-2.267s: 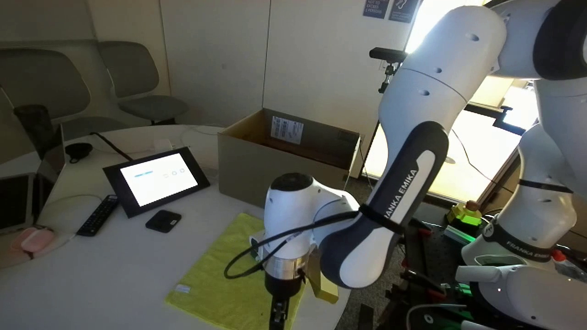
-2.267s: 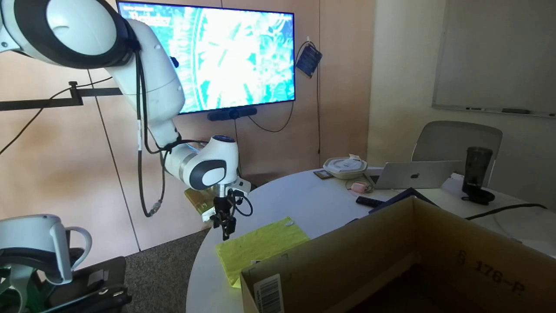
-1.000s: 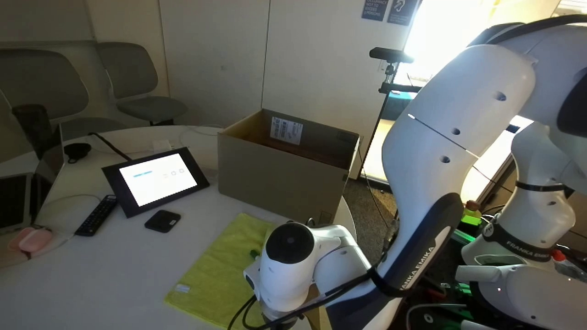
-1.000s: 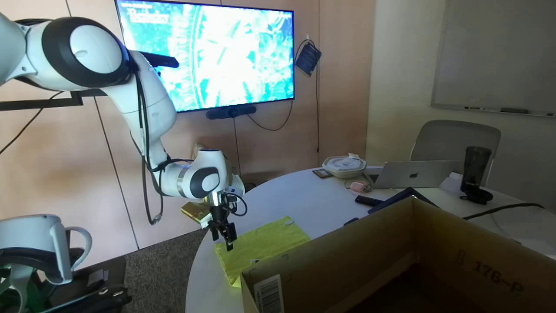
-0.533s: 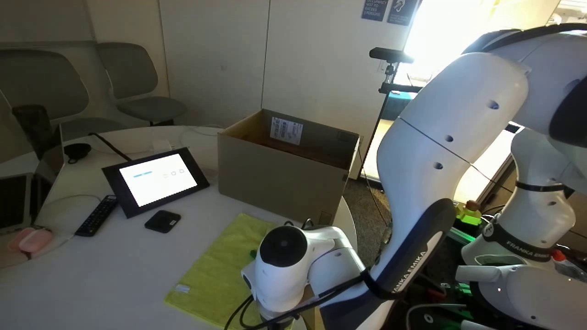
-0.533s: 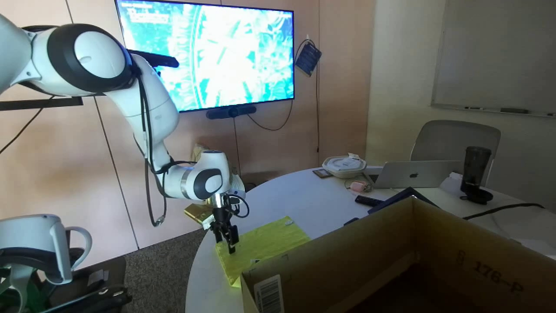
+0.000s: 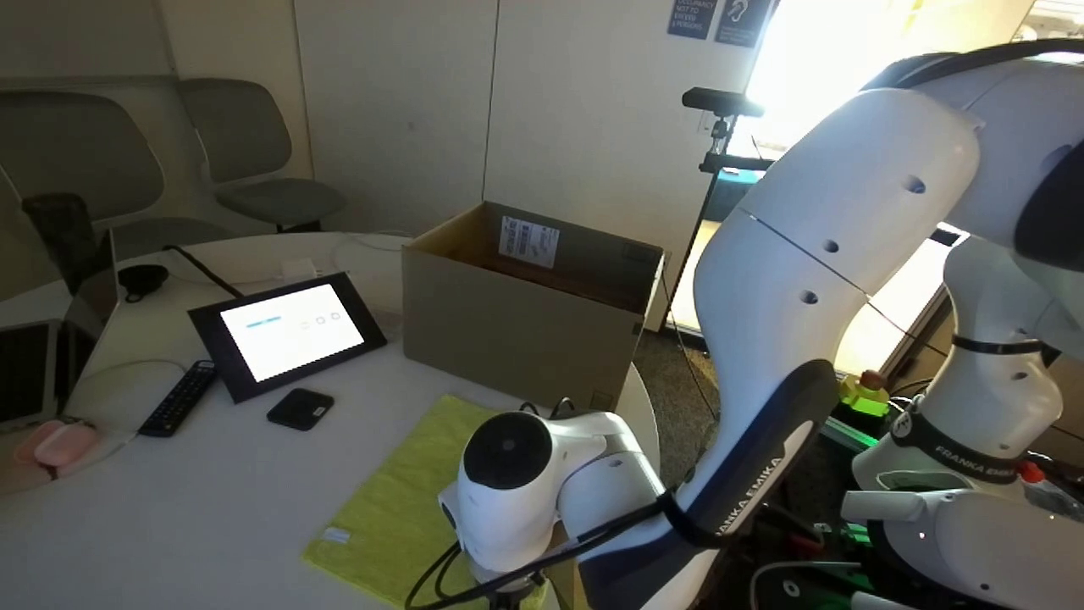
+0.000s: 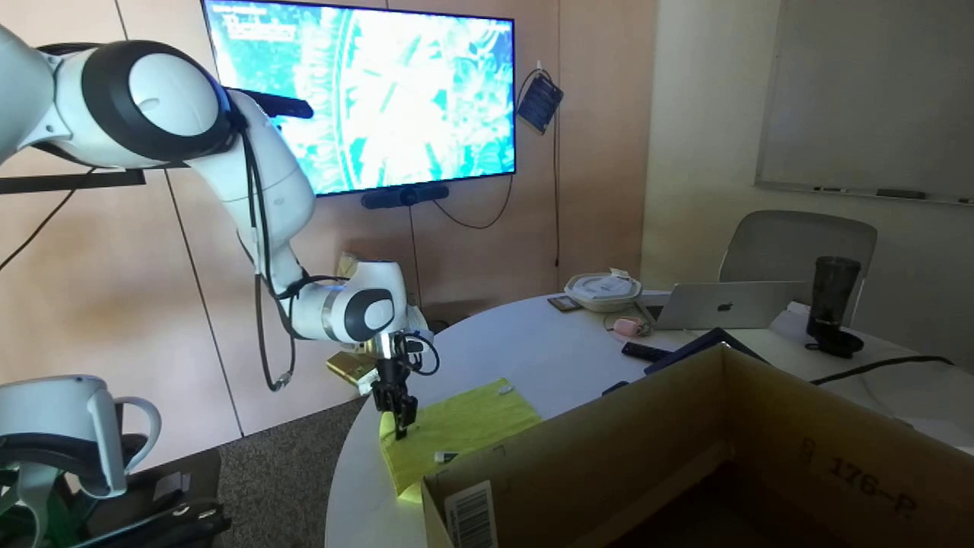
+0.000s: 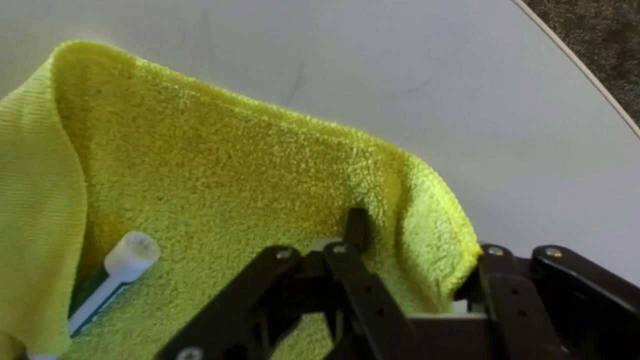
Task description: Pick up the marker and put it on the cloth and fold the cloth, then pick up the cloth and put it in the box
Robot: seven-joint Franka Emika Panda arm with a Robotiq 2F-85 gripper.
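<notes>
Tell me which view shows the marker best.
The wrist view: the marker is largest there, its white end clear, though the cloth covers part. An exterior view shows it only small; in an exterior view with the arm in front, it isn't visible.

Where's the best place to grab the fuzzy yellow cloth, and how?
I'd take the cloth by its puckered edge at the gripper, coming from above and pinching it from both sides. The cloth looks soft and mostly spread flat on the table, so its middle probably gives little to pinch; that edge humps up into a ridge, and it's clear of the marker.
</notes>
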